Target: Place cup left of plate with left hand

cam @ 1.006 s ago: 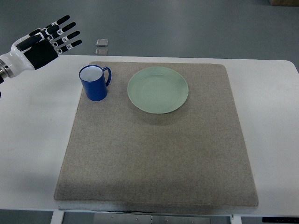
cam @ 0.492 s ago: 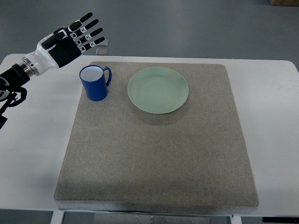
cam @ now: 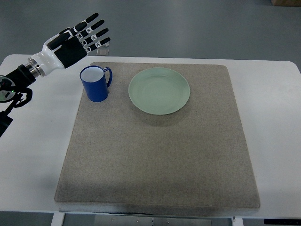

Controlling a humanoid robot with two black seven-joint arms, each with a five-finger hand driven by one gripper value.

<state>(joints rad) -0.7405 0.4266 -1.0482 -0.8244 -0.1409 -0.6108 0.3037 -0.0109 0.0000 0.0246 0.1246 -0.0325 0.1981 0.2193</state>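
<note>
While above the cup [cam: 95, 83], left hand [cam: 74, 44], fingers spread, empty.

**Colours and patterns — top view**

Cup [cam: 95, 84]: deep blue outside and on the handle, white inside.
Plate [cam: 159, 90]: pale green, plain, no pattern.
Mat [cam: 155, 160]: grey-brown, finely speckled felt look, uniform.
Table [cam: 33, 141]: white, unmarked.
Left hand [cam: 73, 42]: black palm and fingers, white back shell — small white tags with dark marks on the finger segments; the wrist is black and silver.
Floor [cam: 188, 23]: dull grey-blue.
</note>
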